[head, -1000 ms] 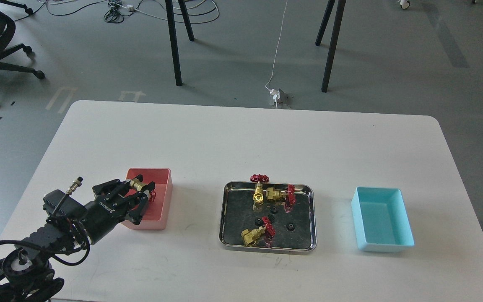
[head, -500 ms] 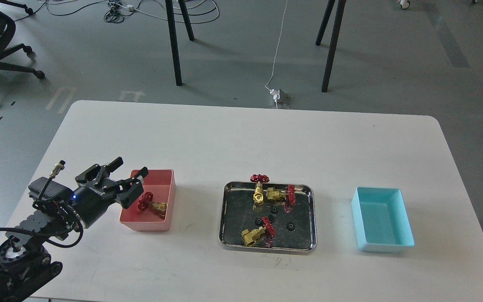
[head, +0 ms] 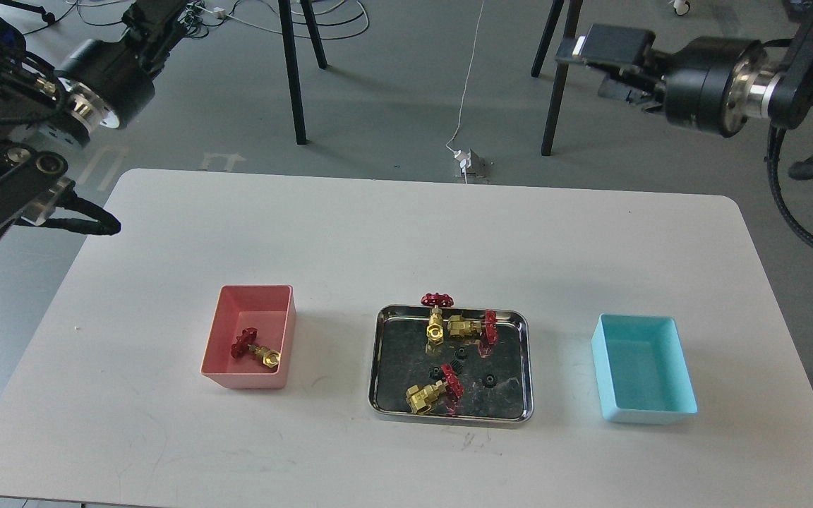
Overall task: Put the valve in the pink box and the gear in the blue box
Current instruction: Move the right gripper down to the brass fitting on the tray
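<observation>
Left of centre on the white bench [head: 378, 233], the pink box [head: 217, 353] holds one valve [head: 257, 347], lying on its side near the box's lower right corner, red handwheel toward the left, brass body toward the right.

Centre of frame: steel tray [head: 380, 353] with three more valves. One [head: 435, 317] stands at the tray's upper edge with its handwheel over the rim; a second [head: 468, 327] lies just beside it to the right, the two brass bodies touching or nearly so; a third [head: 433, 393] lies in the tray's lower left part. Three black gears sit in the tray's middle: a pair close together [head: 449, 370] and a single gear [head: 490, 382] to their right, apart from them.

Right of centre: blue box [head: 682, 395], nothing visible inside.

Both arms are raised off the bench. Left end effector [head: 156, 15] is at the upper left of the frame, dark and seen partly cut by the top edge; cannot tell whether its fingers are apart or together. Right end effector [head: 607, 56] is at the upper right, pointing left, well above the blue box in the frame; one flat finger faces the camera and the gap is not readable, so cannot tell. Neither visibly holds anything.
</observation>
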